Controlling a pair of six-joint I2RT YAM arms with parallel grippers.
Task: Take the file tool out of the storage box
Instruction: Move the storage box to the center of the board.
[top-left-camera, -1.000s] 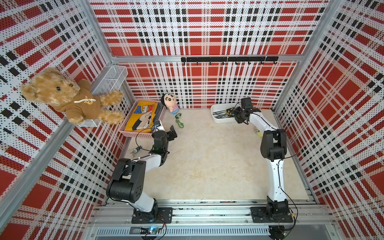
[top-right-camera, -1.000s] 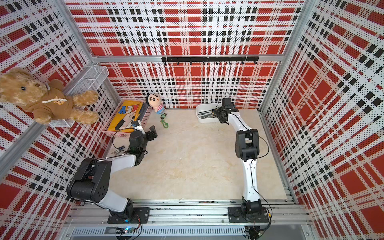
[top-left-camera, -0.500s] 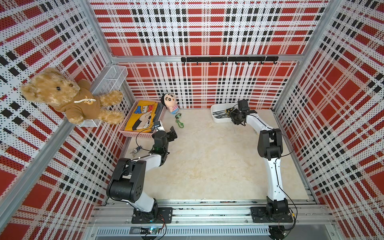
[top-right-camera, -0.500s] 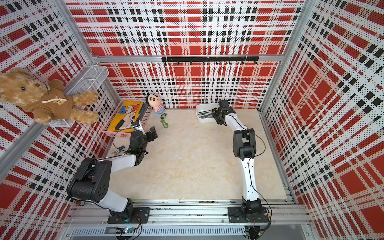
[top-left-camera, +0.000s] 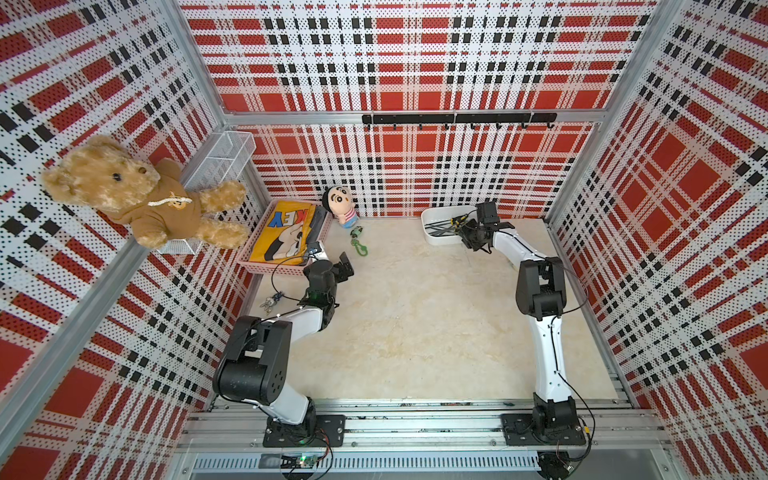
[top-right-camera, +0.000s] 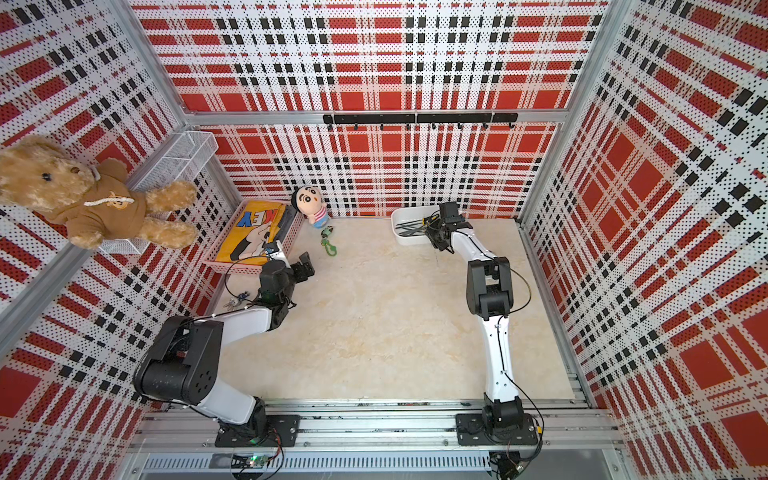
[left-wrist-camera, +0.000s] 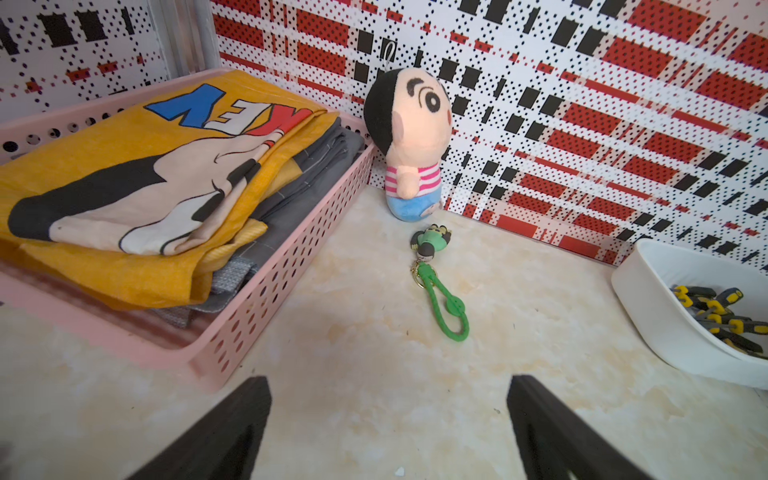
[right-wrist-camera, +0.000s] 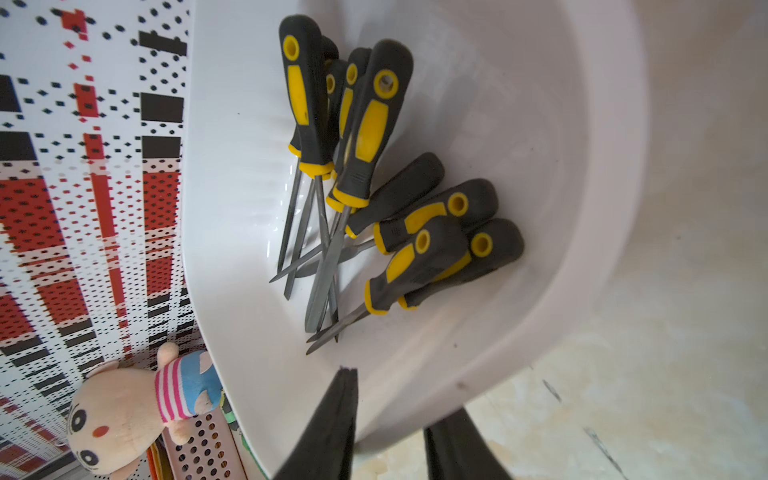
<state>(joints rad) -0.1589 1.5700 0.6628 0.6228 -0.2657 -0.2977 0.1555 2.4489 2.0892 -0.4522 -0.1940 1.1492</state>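
Showing "KEY" on yellow cloth, pink basket, files in storage box

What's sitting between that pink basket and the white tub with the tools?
A small striped plush doll and a green keychain; otherwise bare tabletop, clearest in the left wrist view.

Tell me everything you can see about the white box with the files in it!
The box is a shallow white plastic tub with smooth, shiny, solid walls and rounded corners. It sits flat on the beige table, close to the checked back wall. Inside lies a heap of files with grey-and-yellow handles and thin metal blades. The right tool hangs at one wall, jaws apart; touching can't be told.
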